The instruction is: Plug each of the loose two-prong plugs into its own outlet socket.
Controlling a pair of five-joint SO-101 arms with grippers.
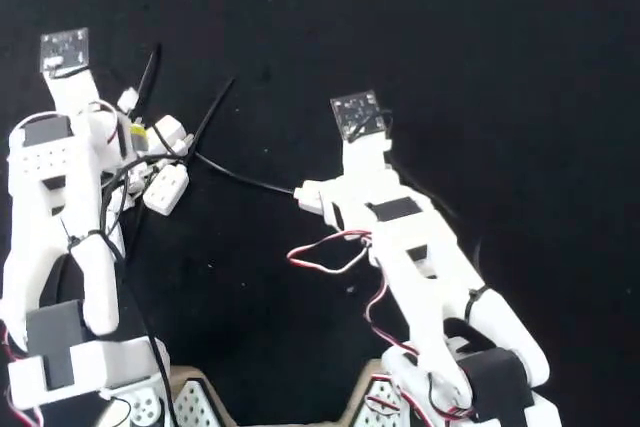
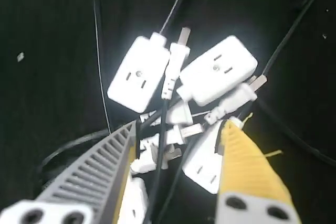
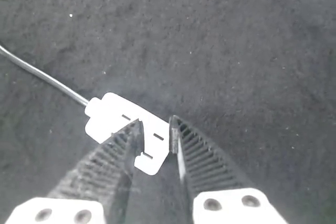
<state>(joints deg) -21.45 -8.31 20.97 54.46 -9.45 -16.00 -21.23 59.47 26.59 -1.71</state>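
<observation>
From above, the sockets sit bunched on the tabletop, none visibly filled. Left wrist view: left pincer released above loose plugs. Right wrist view: right pincer narrowly parted, overlapping one vacant socket, grip unclear.

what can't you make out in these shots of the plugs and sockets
- High view: the pile of plugs and sockets is too small to count, and the left arm covers part of it.
- Left wrist view: the left claw, open, hides the lower sockets; which cable feeds which plug is lost in the tangle.
- Right wrist view: the right claw overlaps the lone socket, so whether it grips it is unclear.
</observation>
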